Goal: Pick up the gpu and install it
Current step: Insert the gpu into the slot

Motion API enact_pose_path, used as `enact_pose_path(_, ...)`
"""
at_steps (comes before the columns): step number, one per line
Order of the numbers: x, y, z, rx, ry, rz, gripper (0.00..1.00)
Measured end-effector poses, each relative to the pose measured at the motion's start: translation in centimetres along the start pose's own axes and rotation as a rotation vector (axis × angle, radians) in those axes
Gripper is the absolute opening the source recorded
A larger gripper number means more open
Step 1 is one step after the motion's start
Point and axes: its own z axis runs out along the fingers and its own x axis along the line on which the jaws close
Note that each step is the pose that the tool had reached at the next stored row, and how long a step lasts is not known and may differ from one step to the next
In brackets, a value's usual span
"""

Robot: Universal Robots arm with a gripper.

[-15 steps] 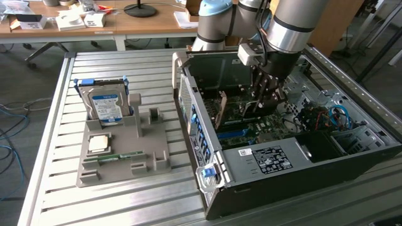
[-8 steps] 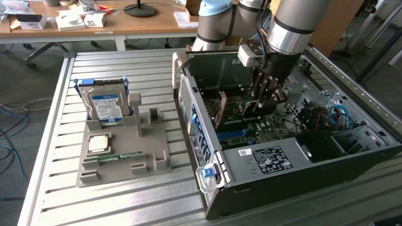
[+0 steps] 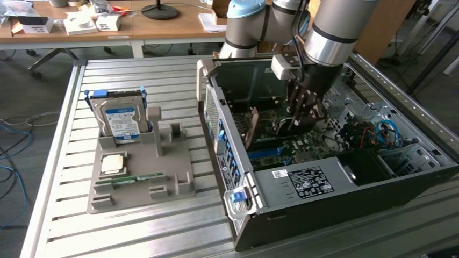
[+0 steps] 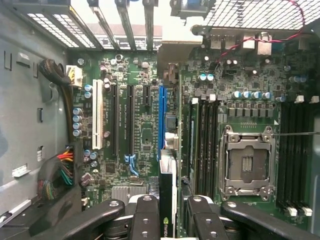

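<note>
My gripper (image 3: 300, 122) reaches down into the open computer case (image 3: 401, 177) and is shut on the gpu (image 3: 281, 128), held on edge over the motherboard (image 3: 301, 145). In the wrist view the gpu (image 4: 168, 190) runs edge-on between the black fingers (image 4: 145, 215), with my gripper (image 4: 171, 202) closed around it. Its silver end bracket (image 4: 172, 60) points to the case's rear slot openings. The card hangs along the long blue slot (image 4: 161, 115), and I cannot tell whether it touches the slot.
A bare CPU socket (image 4: 247, 165) and memory slots (image 4: 205, 140) lie beside the card, and cable bundles (image 4: 57, 175) line the case wall. On the slatted table a grey holder (image 3: 143, 166) carries a blue-labelled hard drive (image 3: 120, 122) and a memory stick (image 3: 129, 179).
</note>
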Motion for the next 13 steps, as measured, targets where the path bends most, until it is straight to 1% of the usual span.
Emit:
enact_pose_path(6,0.14,0.05,0.89,0.0,0.0,0.0,0.26)
enact_pose_path(9,0.15,0.16,0.95,0.0,0.0002,0.0,0.26)
enact_pose_path(13,0.15,0.66,1.02,0.0,0.0001,0.0,0.26)
